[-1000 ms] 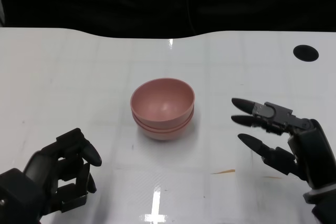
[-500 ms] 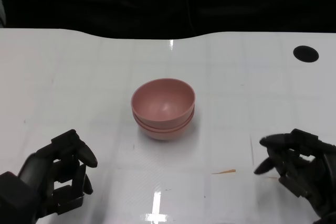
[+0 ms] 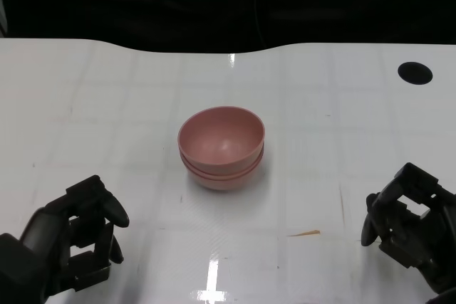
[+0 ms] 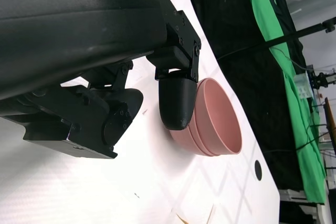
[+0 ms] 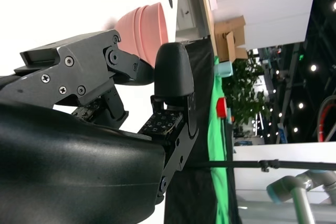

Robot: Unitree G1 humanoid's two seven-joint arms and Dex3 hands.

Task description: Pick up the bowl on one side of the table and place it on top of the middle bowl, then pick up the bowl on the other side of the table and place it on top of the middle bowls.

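Head view: the nested pink bowls [image 3: 221,147] sit mouth-up mid-tabletop [image 3: 107,105], between the curled, empty left hand [image 3: 75,236] and right hand [image 3: 406,222].

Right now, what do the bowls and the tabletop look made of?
Bowls: likely matte plastic or a melamine-like composite; even dusty pink, soft sheen, thin uniform rims, nested closely. Tabletop: glossy white, probably laminate or coated board; it mirrors overhead lights and shows a faint grid. Neither can be confirmed by look alone.
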